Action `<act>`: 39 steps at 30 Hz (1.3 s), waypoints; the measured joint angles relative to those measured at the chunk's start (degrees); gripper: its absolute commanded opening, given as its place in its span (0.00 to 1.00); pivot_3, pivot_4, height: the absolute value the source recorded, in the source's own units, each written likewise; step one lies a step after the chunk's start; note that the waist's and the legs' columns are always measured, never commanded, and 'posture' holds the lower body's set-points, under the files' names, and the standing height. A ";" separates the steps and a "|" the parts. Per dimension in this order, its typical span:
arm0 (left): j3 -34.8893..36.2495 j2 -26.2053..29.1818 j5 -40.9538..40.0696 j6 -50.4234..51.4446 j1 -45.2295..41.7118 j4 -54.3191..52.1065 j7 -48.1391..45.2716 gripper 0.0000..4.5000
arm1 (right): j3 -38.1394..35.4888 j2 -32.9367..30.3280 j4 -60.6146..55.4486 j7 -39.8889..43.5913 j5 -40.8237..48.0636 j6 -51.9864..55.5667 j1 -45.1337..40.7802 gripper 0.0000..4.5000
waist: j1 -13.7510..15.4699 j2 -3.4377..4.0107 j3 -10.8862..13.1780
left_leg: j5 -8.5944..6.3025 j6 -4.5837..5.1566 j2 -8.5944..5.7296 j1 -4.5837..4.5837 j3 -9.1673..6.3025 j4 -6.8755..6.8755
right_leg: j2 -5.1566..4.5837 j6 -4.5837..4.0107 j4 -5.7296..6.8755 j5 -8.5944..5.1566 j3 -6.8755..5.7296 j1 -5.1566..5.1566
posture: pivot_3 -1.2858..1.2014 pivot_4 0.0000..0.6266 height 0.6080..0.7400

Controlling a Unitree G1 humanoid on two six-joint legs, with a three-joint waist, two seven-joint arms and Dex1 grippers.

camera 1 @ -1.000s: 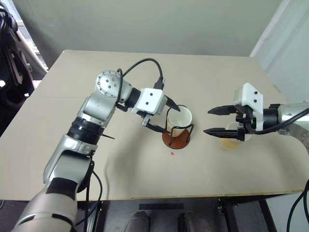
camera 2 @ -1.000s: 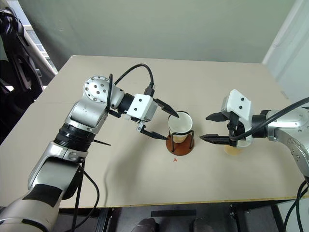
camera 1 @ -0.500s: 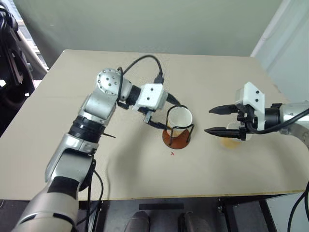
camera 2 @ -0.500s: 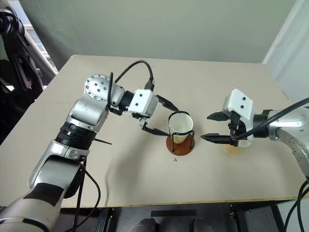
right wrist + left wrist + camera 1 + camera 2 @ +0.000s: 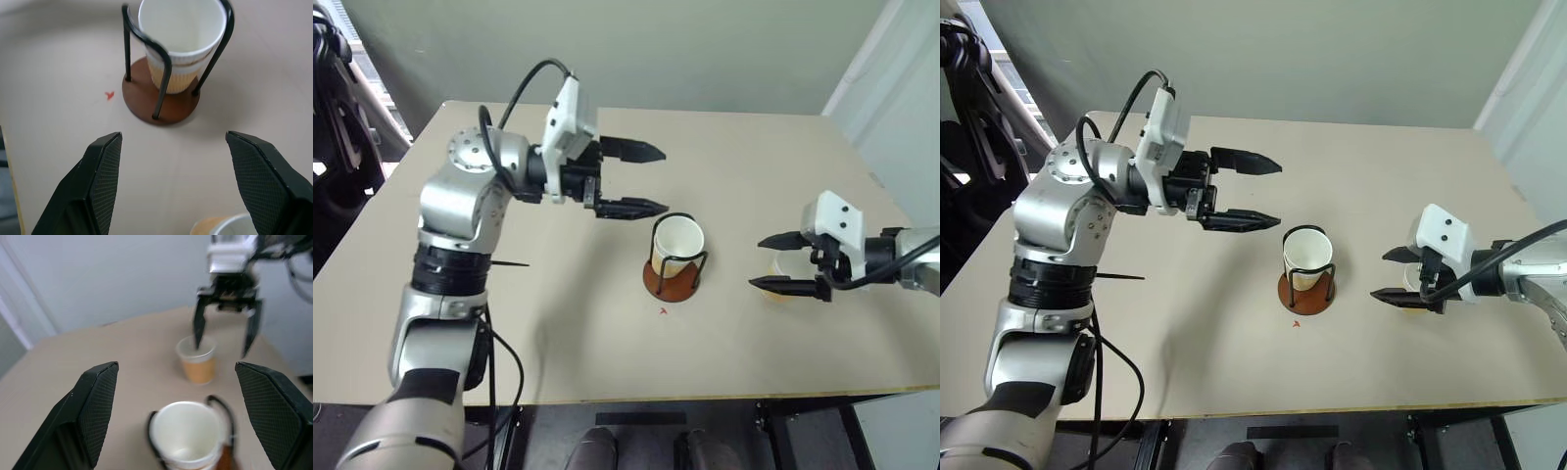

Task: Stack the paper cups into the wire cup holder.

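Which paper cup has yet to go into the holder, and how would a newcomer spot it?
On the beige table, find the wire cup holder with its reddish-brown base near the middle. To its right, a lone paper cup stands on the bare tabletop beneath the right gripper. Unlike the cups nested in the holder, no wire loops surround it.

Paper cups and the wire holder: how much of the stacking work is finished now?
Done: cups sit nested in the wire holder. In hand: nothing; the left gripper is open above the table, and the open right gripper is still above the last cup. Left: stack that cup.
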 measured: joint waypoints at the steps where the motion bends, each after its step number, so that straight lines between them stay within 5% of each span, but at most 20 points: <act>1: 0.26 0.69 -1.10 1.04 0.39 -0.95 -0.27 0.91 | 0.01 -0.13 0.06 0.05 -0.49 -0.36 0.21 0.76 | 0.00 0.00 0.00 | 0.00 0.00 0.00 0.01 0.00 0.01 | 0.00 0.00 -0.01 0.00 0.00 0.00 | 0.52 0.24 1.00; 29: 0.14 11.72 -7.27 5.30 5.56 -9.19 -8.43 0.91 | 5.51 -2.51 12.83 5.47 -17.82 -14.21 4.07 0.76 | 0.16 0.00 -0.01 | -0.02 0.04 0.00 0.11 -0.03 0.22 | -0.01 0.01 -0.03 0.00 0.04 0.07 | 0.52 0.24 1.00; 33: -0.57 12.22 -5.79 3.93 5.56 -9.15 -8.81 0.91 | 7.43 -1.54 14.06 6.29 -18.89 -14.70 2.79 0.55 | 0.19 0.00 -0.01 | -0.03 0.05 0.00 0.09 -0.05 0.22 | -0.01 0.00 -0.04 0.00 0.04 0.07 | 0.52 0.24 1.00; 39: -0.86 12.96 -4.13 2.38 5.56 -9.12 -8.95 0.91 | 8.59 -0.64 14.55 7.41 -19.58 -14.70 1.69 0.05 | 0.09 0.00 0.00 | -0.03 0.05 0.00 0.09 -0.05 0.21 | -0.01 0.00 -0.03 0.00 0.04 0.07 | 0.52 0.24 1.00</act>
